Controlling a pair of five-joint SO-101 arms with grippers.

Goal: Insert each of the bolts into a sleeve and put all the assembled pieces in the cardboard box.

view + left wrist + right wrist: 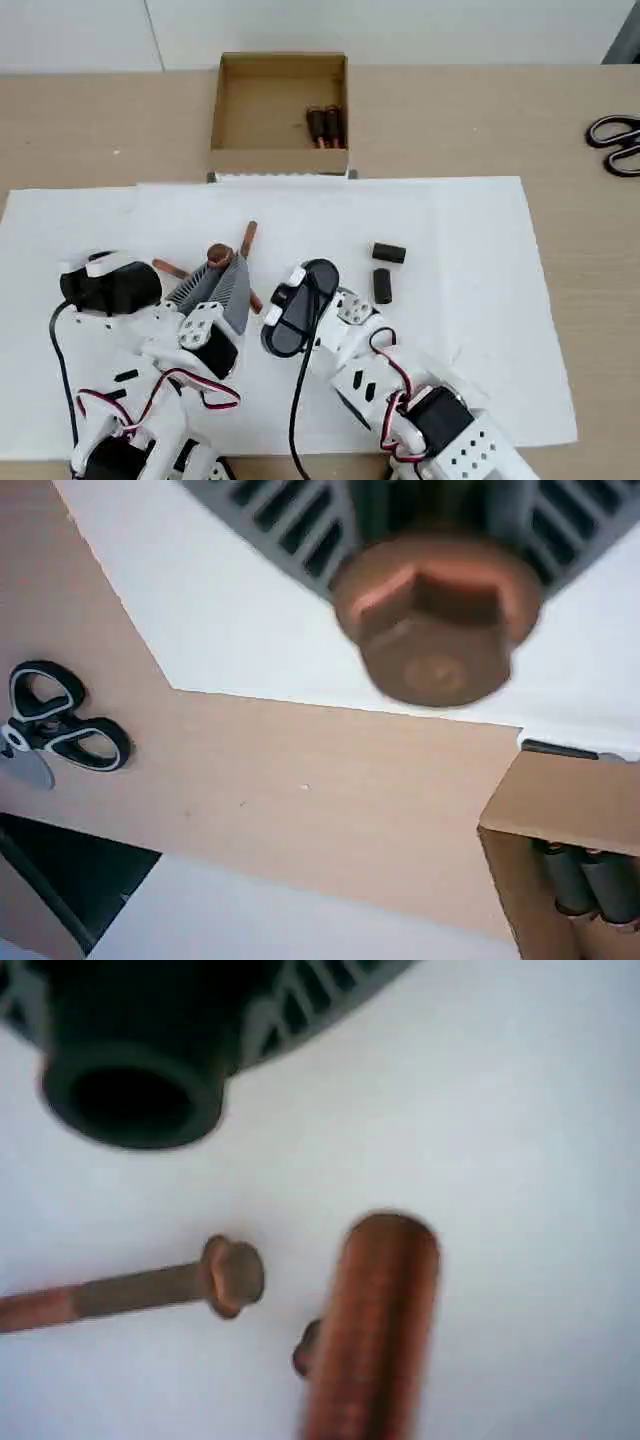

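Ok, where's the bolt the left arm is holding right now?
In the high view, the bolt is clamped in the left gripper above the white paper, left of centre, with a loose bolt lying just to its right.

I see a light wooden table (100, 120) running across the whole high view. A large white paper sheet (470, 300) covers it from the middle down to 6 o'clock. The cardboard box (280, 160) sits on bare wood at 12 o'clock, its near wall right at the sheet's far edge. Black-handled scissors (615, 145) lie at 2 o'clock, well apart from the sheet. On the paper, two black sleeves (388, 252) rest just toward 3 o'clock of centre, and loose copper bolts (248, 238) lie toward 9 o'clock of centre.
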